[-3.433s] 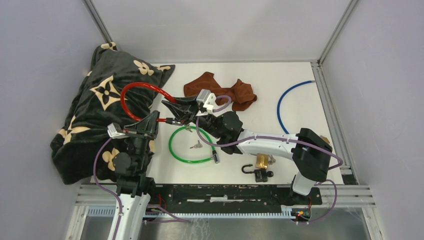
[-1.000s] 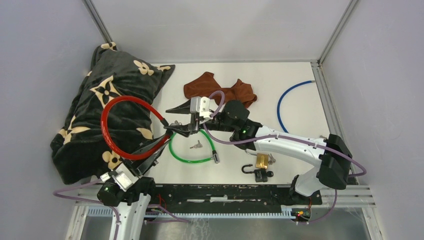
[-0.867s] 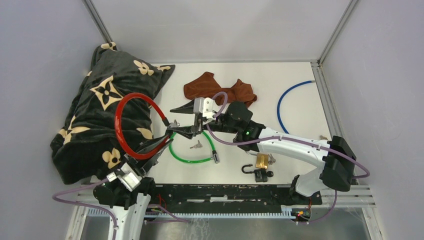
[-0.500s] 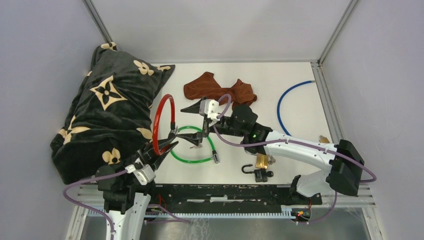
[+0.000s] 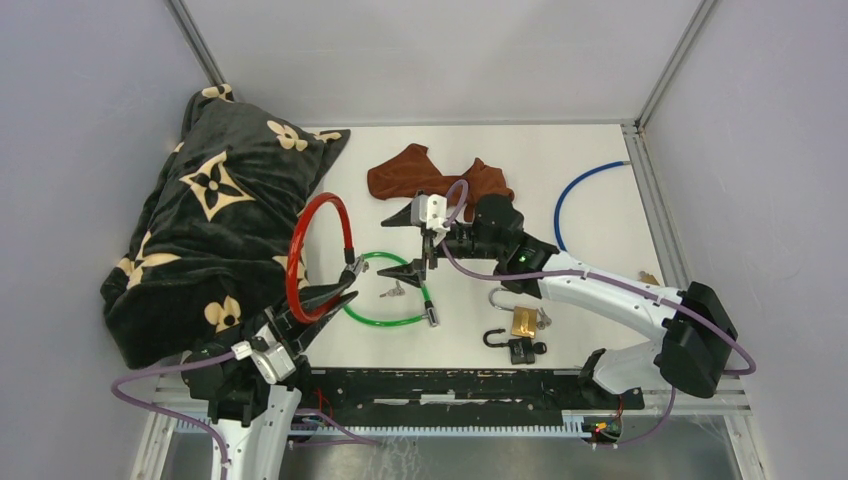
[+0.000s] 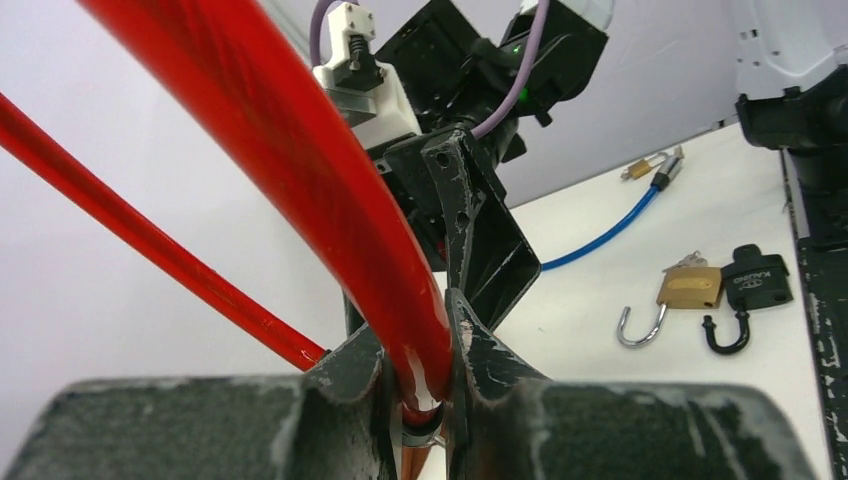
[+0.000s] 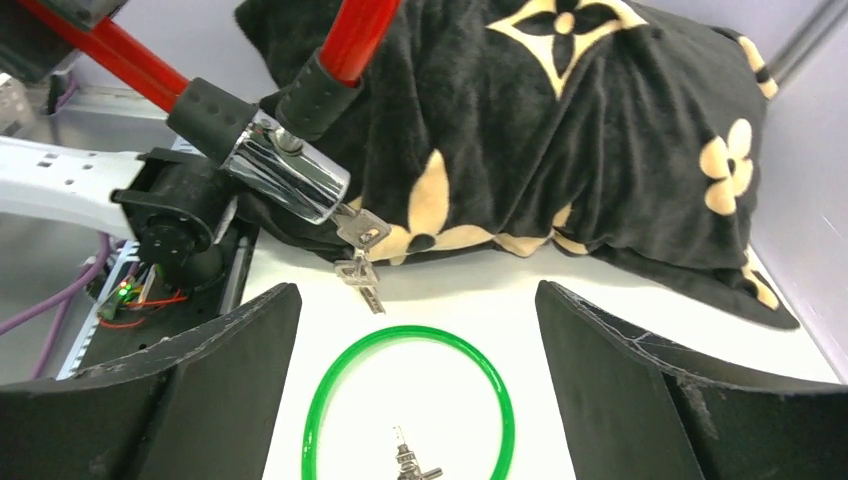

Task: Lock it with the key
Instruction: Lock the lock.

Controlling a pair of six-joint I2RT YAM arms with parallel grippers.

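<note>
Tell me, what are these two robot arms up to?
The left gripper is clamped on a red cable lock, holding its loop up off the table. A key sits in the lock's silver barrel, with a second key dangling. The right gripper is open, facing that key without touching it.

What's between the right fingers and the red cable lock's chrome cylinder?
Just open air before the chrome cylinder, right wrist view; the green cable loop lies below.
</note>
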